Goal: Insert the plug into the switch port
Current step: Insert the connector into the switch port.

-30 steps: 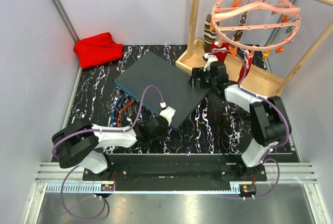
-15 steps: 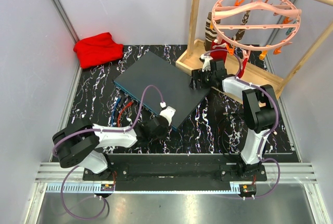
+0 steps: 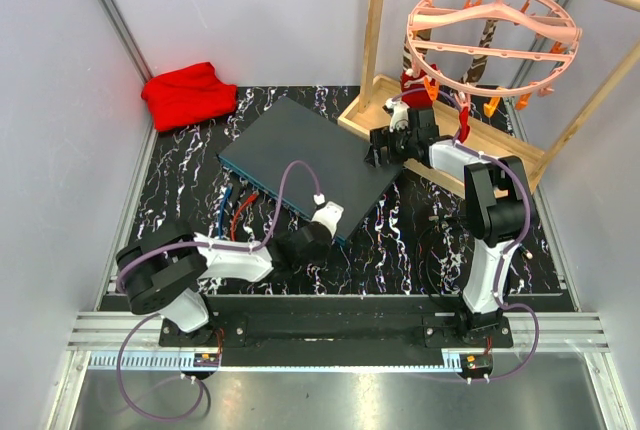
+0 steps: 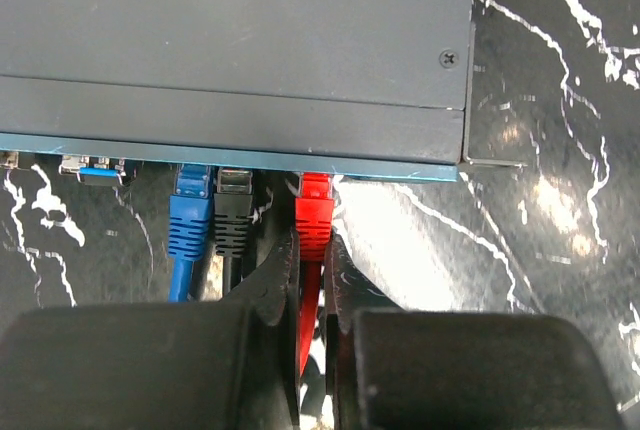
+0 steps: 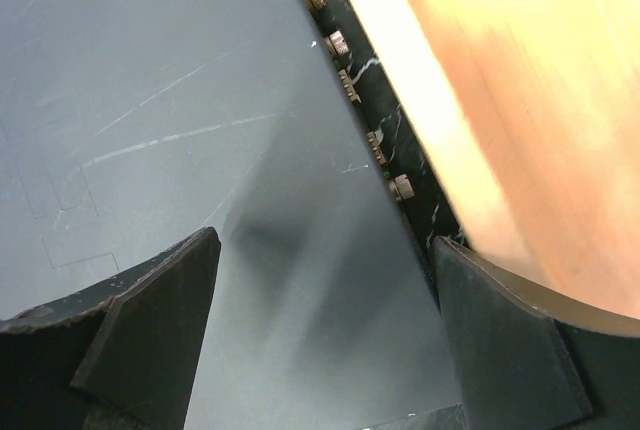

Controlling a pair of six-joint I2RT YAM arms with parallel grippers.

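The switch (image 3: 300, 150) is a flat dark grey box lying at an angle on the black marbled mat. Its thin teal front edge (image 4: 230, 155) faces my left arm. A red plug (image 4: 314, 200) sits against a socket near the right end of that edge. My left gripper (image 4: 312, 250) is shut on the red plug's boot and cable, and it shows at the switch's near corner in the top view (image 3: 308, 235). My right gripper (image 5: 322, 240) is open and empty. It hovers over the switch's far right corner (image 3: 378, 155), beside the wooden tray.
A blue plug (image 4: 190, 212) and a black plug (image 4: 232, 212) sit in sockets left of the red one. A wooden tray (image 3: 500, 155) with uprights stands at the back right. A pink round hanger (image 3: 490, 25) hangs above it. A red cloth (image 3: 188, 95) lies at the back left.
My left gripper has edged right and closer to the switch's front edge. My right gripper has moved slightly back toward the wooden tray. The pink hanger has swung a little.
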